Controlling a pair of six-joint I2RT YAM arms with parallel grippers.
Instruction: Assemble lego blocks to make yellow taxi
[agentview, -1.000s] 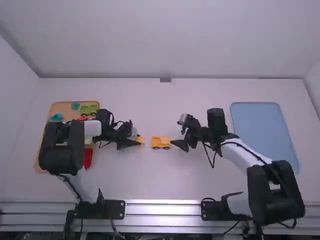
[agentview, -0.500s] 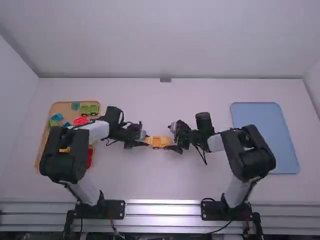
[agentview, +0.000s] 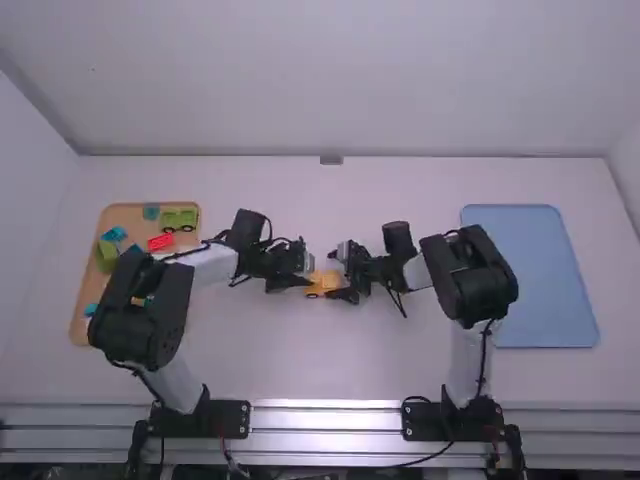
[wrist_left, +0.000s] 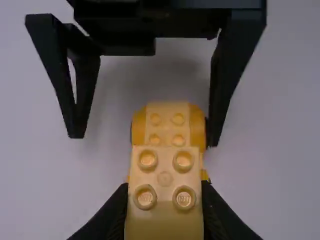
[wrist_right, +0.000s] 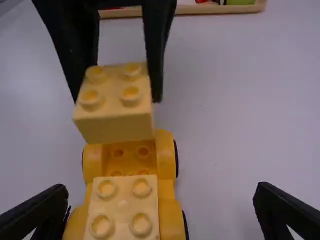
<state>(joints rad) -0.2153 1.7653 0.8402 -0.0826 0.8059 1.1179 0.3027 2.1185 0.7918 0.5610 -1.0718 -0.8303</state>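
Clearly, the left gripper (agentview: 308, 277) clasps a studded block (wrist_left: 164, 220).

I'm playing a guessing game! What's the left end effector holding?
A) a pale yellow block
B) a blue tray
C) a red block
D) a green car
A: the left end effector has the pale yellow four-stud block pinched between its fingers.

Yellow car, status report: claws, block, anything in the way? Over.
Left claw shut on pale yellow block, held at car's end. Right claw open, fingers either side of car. Nothing seen blocking its open studs.
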